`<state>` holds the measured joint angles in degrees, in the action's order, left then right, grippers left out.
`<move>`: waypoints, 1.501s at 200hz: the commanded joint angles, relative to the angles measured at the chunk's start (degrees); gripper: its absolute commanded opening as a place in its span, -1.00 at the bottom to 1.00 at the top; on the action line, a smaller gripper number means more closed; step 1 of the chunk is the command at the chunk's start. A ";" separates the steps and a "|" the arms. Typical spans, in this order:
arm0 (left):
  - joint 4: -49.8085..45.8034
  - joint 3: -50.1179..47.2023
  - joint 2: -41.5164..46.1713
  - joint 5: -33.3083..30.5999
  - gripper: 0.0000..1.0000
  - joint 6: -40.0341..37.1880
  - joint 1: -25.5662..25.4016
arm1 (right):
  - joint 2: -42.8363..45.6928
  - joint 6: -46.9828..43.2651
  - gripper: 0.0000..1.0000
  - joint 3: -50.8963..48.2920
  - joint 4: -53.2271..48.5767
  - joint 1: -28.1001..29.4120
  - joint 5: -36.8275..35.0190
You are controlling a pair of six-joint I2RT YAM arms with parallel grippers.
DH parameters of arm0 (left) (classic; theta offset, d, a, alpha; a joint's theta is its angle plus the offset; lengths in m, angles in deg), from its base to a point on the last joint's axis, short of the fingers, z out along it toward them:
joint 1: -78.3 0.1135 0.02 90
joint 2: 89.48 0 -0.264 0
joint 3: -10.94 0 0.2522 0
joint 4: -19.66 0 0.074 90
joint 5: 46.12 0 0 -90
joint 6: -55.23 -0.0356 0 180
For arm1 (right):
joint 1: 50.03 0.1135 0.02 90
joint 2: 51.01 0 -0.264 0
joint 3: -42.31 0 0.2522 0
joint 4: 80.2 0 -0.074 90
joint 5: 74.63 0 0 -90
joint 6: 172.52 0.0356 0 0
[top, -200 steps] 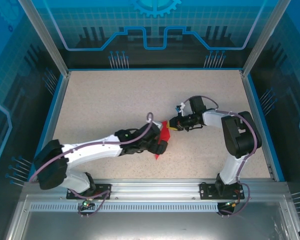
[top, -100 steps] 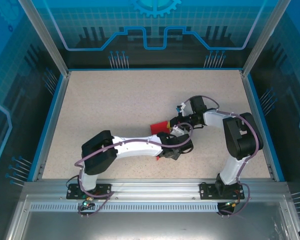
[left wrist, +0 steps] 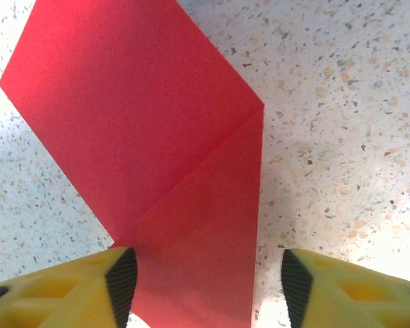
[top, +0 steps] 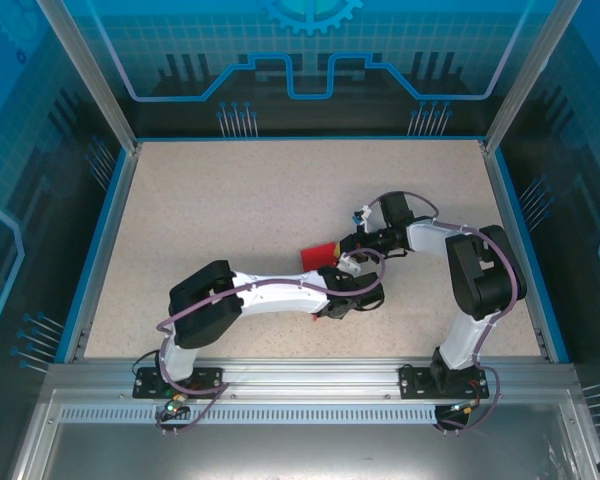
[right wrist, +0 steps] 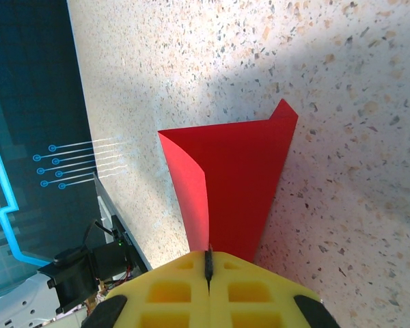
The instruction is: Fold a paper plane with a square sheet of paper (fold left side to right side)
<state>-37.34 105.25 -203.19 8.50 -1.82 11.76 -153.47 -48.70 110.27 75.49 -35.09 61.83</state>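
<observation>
The left arm and right arm share one build: white tubular links between bulky black joint housings, with a grey-purple cable looping loosely along each. Black base plates bolt them to a silver rail. The left hand and right hand have yellow plastic fingers with moulded cut-outs; black pads line the left pair.

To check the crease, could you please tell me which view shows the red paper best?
The left wrist view: the red paper is large and sharp, its diagonal crease plain. The right wrist view shows a folded part pinched in the shut right hand; the top view, small red patches.
</observation>
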 commanded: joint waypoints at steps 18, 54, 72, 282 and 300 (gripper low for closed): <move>-1.43 0.66 -2.12 -0.85 -0.08 -0.23 -0.15 | 0.86 -0.51 -1.00 0.14 -2.24 -0.60 -0.23; -1.05 0.74 -2.80 -0.41 -0.28 -0.76 -0.16 | 0.76 -1.21 -1.00 0.43 -3.17 -0.57 -0.74; -1.05 0.94 -3.18 -0.40 -0.37 -0.95 -0.16 | 0.68 -1.30 -1.00 0.43 -3.28 -0.61 -0.83; 8.03 -4.14 2.50 9.45 -0.95 -2.89 2.99 | 10.32 -7.50 0.02 1.20 -10.86 -3.31 -12.13; 10.20 -5.20 3.50 12.23 -0.99 -3.32 3.98 | 12.73 -7.74 0.08 -0.39 -11.00 -4.89 -13.64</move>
<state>-29.84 101.75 -202.54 16.08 -3.81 14.10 -144.53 -55.65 111.93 66.31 -37.63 51.27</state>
